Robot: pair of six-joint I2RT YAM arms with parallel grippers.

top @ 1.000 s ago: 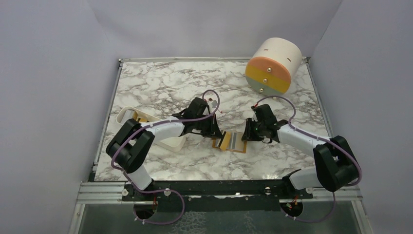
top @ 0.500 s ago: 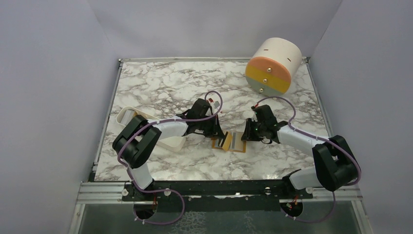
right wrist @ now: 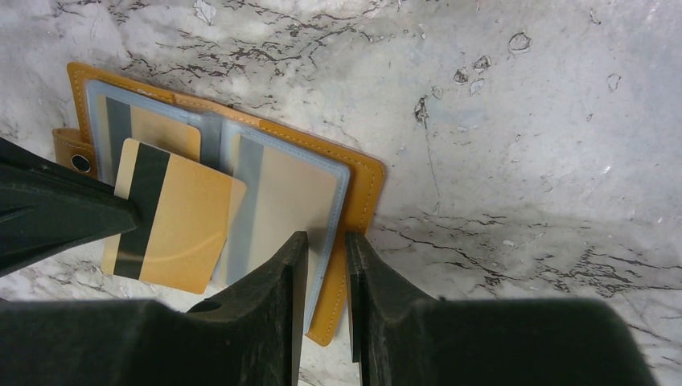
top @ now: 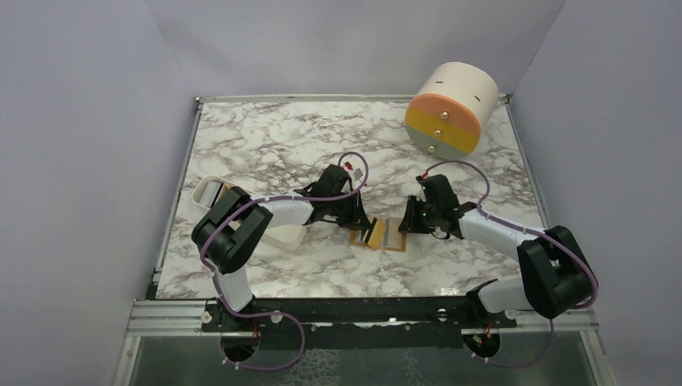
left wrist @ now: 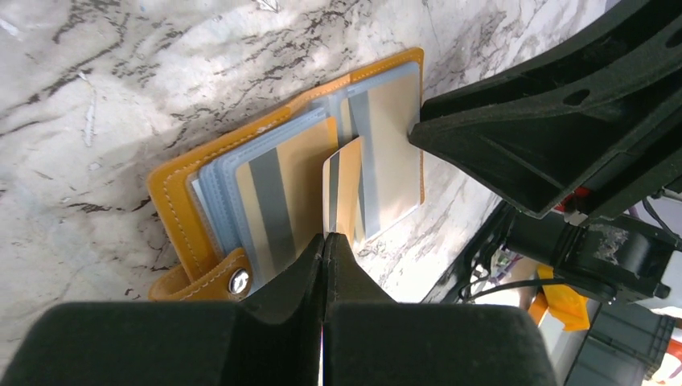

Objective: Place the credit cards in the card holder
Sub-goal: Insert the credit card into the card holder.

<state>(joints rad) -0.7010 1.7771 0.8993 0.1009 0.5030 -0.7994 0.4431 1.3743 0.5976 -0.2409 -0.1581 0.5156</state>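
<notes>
Left jaws clamp credit card (left wrist: 344,189) over card holder (left wrist: 169,209); right jaws straddle its edge

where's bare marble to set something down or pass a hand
Free: the far marble between tray and drum; the near strip between card holder and arm bases. Crowded: the middle, where the left gripper, shut on a credit card, meets the right gripper.
</notes>
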